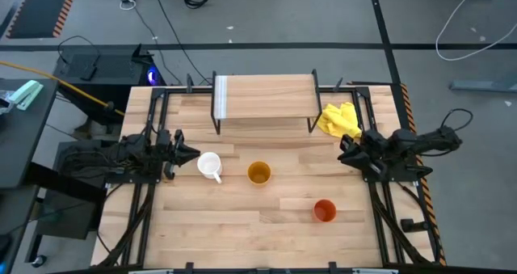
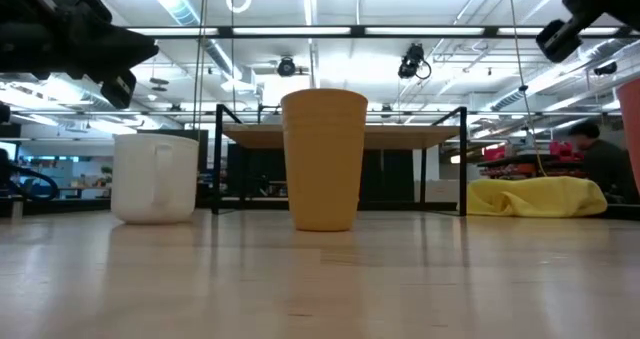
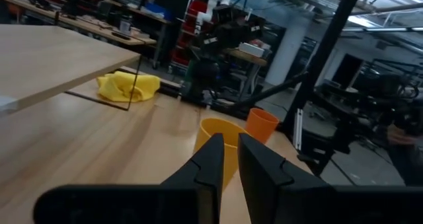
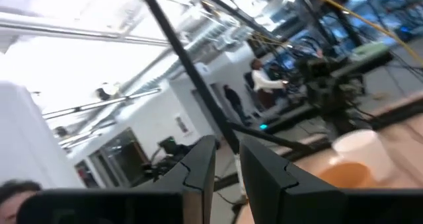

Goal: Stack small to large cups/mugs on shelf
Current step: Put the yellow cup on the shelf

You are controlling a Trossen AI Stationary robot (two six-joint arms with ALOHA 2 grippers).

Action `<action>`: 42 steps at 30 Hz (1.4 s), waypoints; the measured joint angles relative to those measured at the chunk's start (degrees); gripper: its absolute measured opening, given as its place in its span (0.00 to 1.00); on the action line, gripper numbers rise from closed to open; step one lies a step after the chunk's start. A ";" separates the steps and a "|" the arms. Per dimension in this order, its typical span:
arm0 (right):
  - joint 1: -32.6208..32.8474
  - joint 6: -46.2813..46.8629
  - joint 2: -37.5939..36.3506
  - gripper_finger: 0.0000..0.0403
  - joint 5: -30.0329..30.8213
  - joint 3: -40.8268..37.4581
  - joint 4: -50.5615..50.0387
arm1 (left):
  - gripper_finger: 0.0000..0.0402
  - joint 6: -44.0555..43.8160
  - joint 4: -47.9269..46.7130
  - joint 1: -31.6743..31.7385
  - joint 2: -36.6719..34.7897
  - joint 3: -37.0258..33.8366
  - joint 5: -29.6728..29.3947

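Observation:
The white mug [image 1: 210,166] stands upright on the table, handle toward the near edge, just right of my left gripper [image 1: 194,154], which hovers slightly open and touches nothing. The yellow-orange cup [image 1: 258,174] stands at mid-table and also shows in the low view [image 2: 323,159] and past my left fingers [image 3: 221,148]. The orange-red cup [image 1: 324,211] stands nearer the right near corner. The shelf [image 1: 262,99] stands on its black legs at the far edge. My right gripper [image 1: 341,149] hovers slightly open above the table's right side, pointing left.
A yellow cloth [image 1: 339,119] lies crumpled beside the shelf's right legs. A clear strip [image 1: 220,96] lies on the shelf's left end. Bare wood lies between the cups and the shelf. Black frame rails run along both table sides.

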 joint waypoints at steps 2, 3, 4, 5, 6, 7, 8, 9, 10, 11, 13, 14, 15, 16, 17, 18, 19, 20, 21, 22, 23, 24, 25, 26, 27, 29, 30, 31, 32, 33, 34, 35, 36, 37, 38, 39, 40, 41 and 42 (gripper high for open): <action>1.62 -0.11 1.05 0.20 0.00 0.45 0.91 | 0.14 0.00 0.00 -0.32 0.00 -0.02 0.01; 2.44 -0.11 1.81 0.20 -0.15 1.24 0.89 | 0.14 0.00 0.00 -0.41 0.00 0.00 0.00; 3.37 -0.23 2.74 0.20 -0.56 2.29 0.92 | 0.14 0.00 0.00 -0.41 0.00 0.00 0.00; 4.27 -0.72 3.84 0.20 -1.18 3.60 1.00 | 0.14 0.00 0.00 -0.41 0.00 0.00 0.00; 5.16 -1.57 5.25 0.20 -1.53 5.15 1.11 | 0.15 0.00 0.00 -0.41 0.00 0.00 -0.01; 6.09 -2.52 6.88 0.20 -1.64 6.85 1.13 | 0.15 0.00 0.00 -0.41 0.00 0.00 -0.02; 6.99 -3.71 8.71 0.20 -1.66 8.81 0.86 | 0.15 -0.01 0.00 -0.41 0.00 0.00 -0.02; 7.81 -4.82 10.79 0.20 -1.68 10.98 0.71 | 0.14 -0.02 0.00 -0.41 0.00 -0.02 -0.02; 8.55 -5.92 12.80 0.20 -1.68 13.21 -0.10 | 0.14 -0.01 0.00 -0.41 0.00 0.00 -0.02; 9.34 -7.05 15.13 0.20 -1.68 15.84 -1.87 | 0.14 -0.01 0.00 -0.41 0.00 0.00 -0.02; 10.57 -8.36 19.85 0.20 -1.68 21.26 -8.83 | 0.13 -0.02 0.00 -0.41 0.00 0.00 -0.02; 11.02 -8.36 22.33 0.20 -1.45 23.98 -13.50 | 0.13 -0.02 0.00 -0.40 0.00 0.00 -0.02; 11.32 -7.40 24.96 0.20 -0.55 26.71 -18.20 | 0.13 -0.02 0.00 -0.39 0.00 0.00 -0.02; 11.54 -5.39 27.62 0.20 1.14 29.23 -22.60 | 0.13 -0.02 0.00 -0.39 0.00 0.00 -0.02; 11.68 -3.07 30.09 0.20 2.91 31.54 -26.77 | 0.13 -0.02 0.00 -0.39 0.00 0.00 -0.02; 11.67 -0.61 32.65 0.20 4.76 33.84 -31.24 | 0.13 -0.02 0.00 -0.39 0.00 0.00 -0.02; 11.67 1.99 35.00 0.20 6.73 36.07 -35.83 | 0.14 -0.02 0.00 -0.39 0.00 0.00 -0.02; 11.67 4.61 37.27 0.20 8.63 38.26 -40.46 | 0.14 -0.02 0.00 -0.39 0.00 0.00 -0.02; 11.67 7.11 39.42 0.20 10.46 40.41 -45.29 | 0.14 -0.02 0.00 -0.39 0.00 0.00 -0.02; 11.67 9.64 41.46 0.20 12.16 42.69 -50.15 | 0.14 -0.02 0.00 -0.39 0.00 0.00 -0.03; 11.69 12.07 43.26 0.20 13.92 44.74 -54.75 | 0.15 -0.02 0.00 -0.39 0.00 0.00 -0.04; 11.75 14.28 44.86 0.20 15.63 46.52 -58.63 | 0.15 -0.02 0.00 -0.39 0.00 0.00 -0.02; 11.96 16.27 46.37 0.20 17.22 48.04 -62.09 | 0.15 -0.02 -0.02 -0.39 0.00 0.00 -0.04; 12.24 17.86 47.71 0.20 18.56 49.05 -64.87 | 0.15 -0.02 -0.04 -0.39 0.00 -0.02 -0.04; 12.60 19.14 48.89 0.20 19.30 49.63 -66.73 | 0.14 -0.02 -0.10 -0.37 0.00 0.00 -0.02; 13.51 21.57 50.80 0.20 19.48 49.81 -68.52 | 0.14 -0.02 -0.44 -0.37 0.00 0.00 -0.03; 14.29 23.20 51.51 0.20 19.51 49.45 -68.75 | 0.13 -0.02 -0.80 -0.37 0.00 0.00 -0.02; 15.36 24.73 52.04 0.20 19.54 48.84 -69.00 | 0.13 -0.03 -1.27 -0.37 0.00 0.00 -0.04; 16.58 26.50 52.54 0.20 19.56 48.16 -69.84 | 0.13 -0.04 -1.66 -0.37 0.00 0.00 -0.04; 17.89 28.61 52.92 0.20 19.58 47.32 -70.42 | 0.13 -0.04 -1.92 -0.37 0.00 -0.01 -0.04; 19.27 30.91 53.18 0.20 19.78 46.29 -70.53 | 0.13 -0.04 -2.13 -0.37 0.00 -0.01 -0.02; 20.68 33.56 53.25 0.20 19.94 45.11 -70.53 | 0.13 -0.02 -2.34 -0.37 0.00 0.00 -0.04; 22.23 36.55 53.23 0.20 20.10 43.86 -70.60 | 0.13 -0.04 -2.43 -0.37 0.00 -0.02 -0.04; 23.80 39.57 53.20 0.20 20.29 42.57 -70.70 | 0.14 -0.03 -2.43 -0.37 0.00 0.00 -0.02; 25.54 42.64 53.16 0.20 20.43 41.31 -70.69 | 0.14 -0.03 -2.39 -0.37 0.00 0.00 -0.04; 27.41 45.61 53.08 0.20 20.49 40.14 -70.66 | 0.14 -0.04 -2.38 -0.37 0.00 0.00 -0.04; 29.38 48.66 53.00 0.20 20.71 39.12 -70.89 | 0.14 -0.04 -2.38 -0.37 0.00 0.00 -0.02; 31.21 51.41 53.00 0.20 21.22 38.33 -71.05 | 0.15 -0.04 -2.37 -0.37 0.00 -0.01 -0.04; 32.96 53.95 53.00 0.20 21.99 37.79 -71.23 | 0.15 -0.04 -2.38 -0.37 0.00 0.00 -0.04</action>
